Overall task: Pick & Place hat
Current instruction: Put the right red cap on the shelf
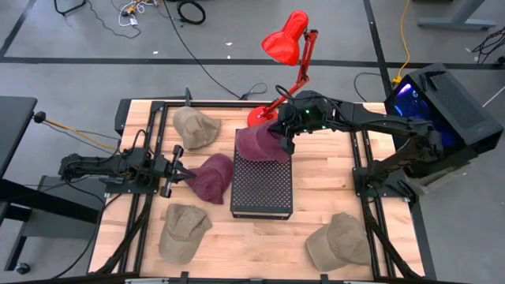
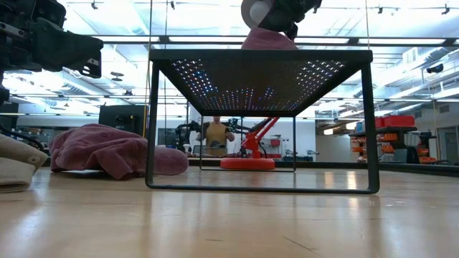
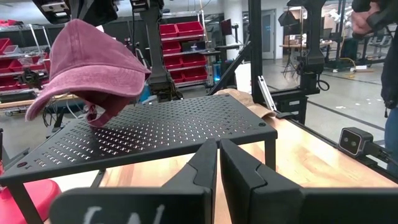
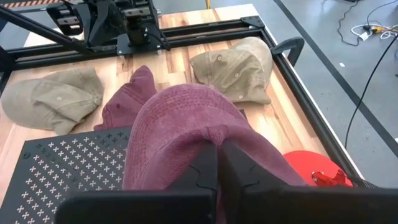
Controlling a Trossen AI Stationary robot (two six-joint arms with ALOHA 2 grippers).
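Gripping maroon hat (image 1: 263, 145) over black mesh rack (image 1: 261, 189), right claw (image 1: 282, 142); left claw (image 1: 175, 175) clenched, idle.

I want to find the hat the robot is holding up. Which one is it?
Look at the black perforated metal shelf in the middle of the wooden table. Over its far end, near the red desk lamp, the right tool pinches a maroon cloth cap. The other maroon cap lies on the table, and the rest are tan.

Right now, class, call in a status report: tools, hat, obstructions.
Right tool shut on maroon hat, over black rack. Left tool shut, empty, beside second maroon hat. Nothing blocking.
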